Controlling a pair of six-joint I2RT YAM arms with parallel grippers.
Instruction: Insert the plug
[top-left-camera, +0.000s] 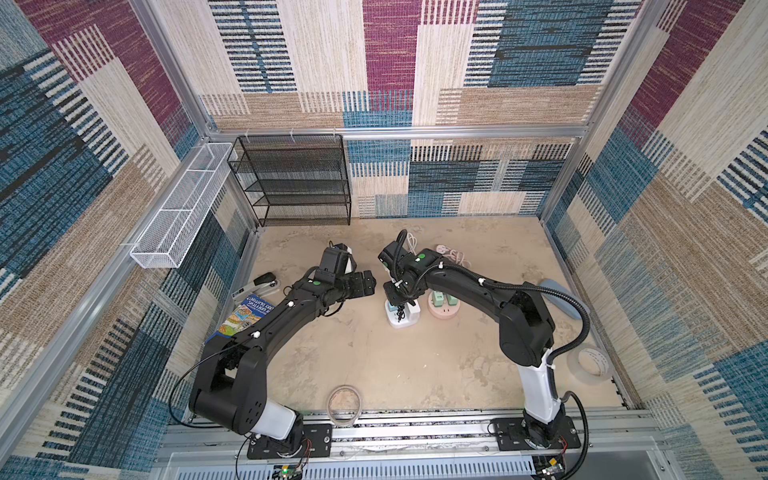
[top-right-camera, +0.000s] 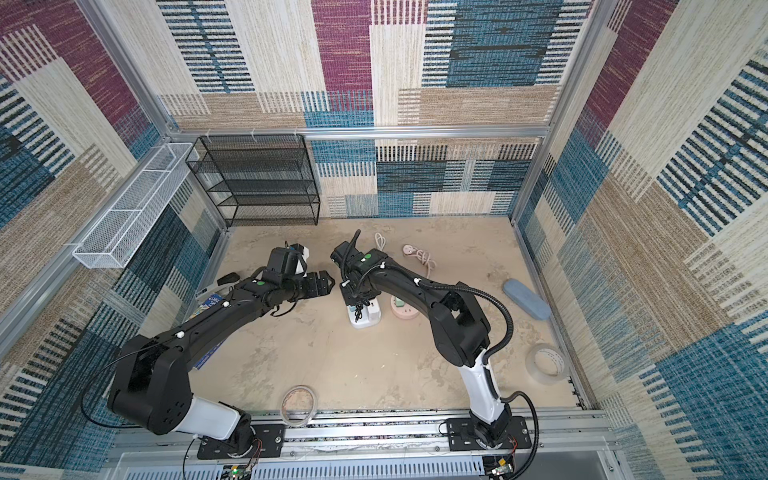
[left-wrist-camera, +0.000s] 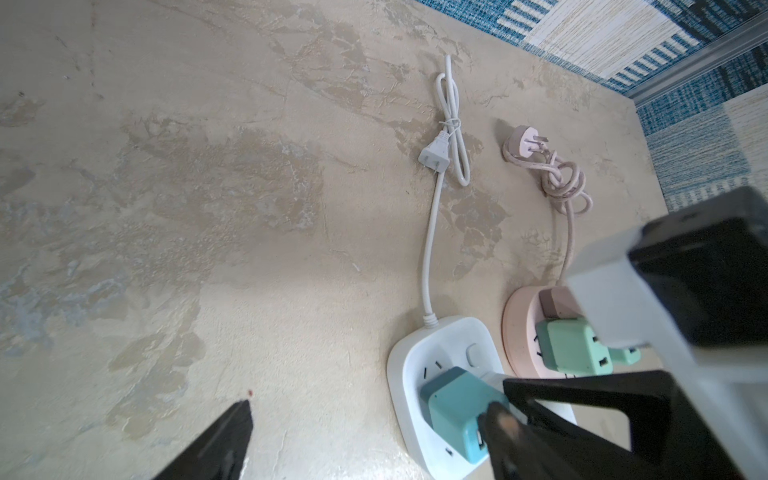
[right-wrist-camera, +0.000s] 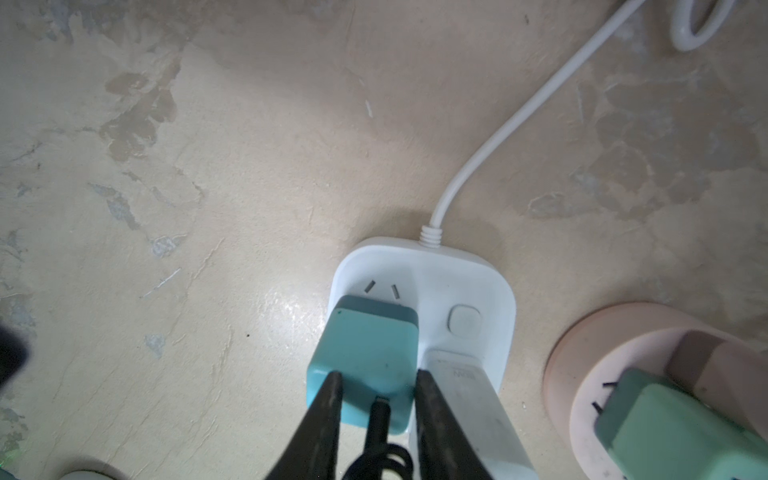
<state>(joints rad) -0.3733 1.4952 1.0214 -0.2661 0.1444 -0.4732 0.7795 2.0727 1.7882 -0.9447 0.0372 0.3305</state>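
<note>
We judge the step in hand to be pressing the teal cube-shaped plastic plug (right-wrist-camera: 365, 345) home in the white rounded-square power strip (right-wrist-camera: 457, 270). We would push straight down along the prongs, square to the strip's face. We would not rock it toward the white oblong adapter (right-wrist-camera: 461, 386), which stands just beside it in the same strip. The strip lies loose on the mottled beige surface (right-wrist-camera: 208, 187), so a slanted push could slide or tip it. We would press through its middle and let up only once the plug's base sits flush. Whether it is fully seated we cannot tell: the base meets the strip beside a free pair of slots, but the prongs are hidden. A black cable (right-wrist-camera: 378, 419) loops between the fingers and meets the plug's near face, and we would keep it from being pinched. The right arm's fingers (right-wrist-camera: 328, 411) stand narrow, one on each side of the black cable, over the teal plug's near face. The left arm's fingers (left-wrist-camera: 224, 440) stand wide apart and hold nothing. They hang above the surface, left of the strip in both top views.
</note>
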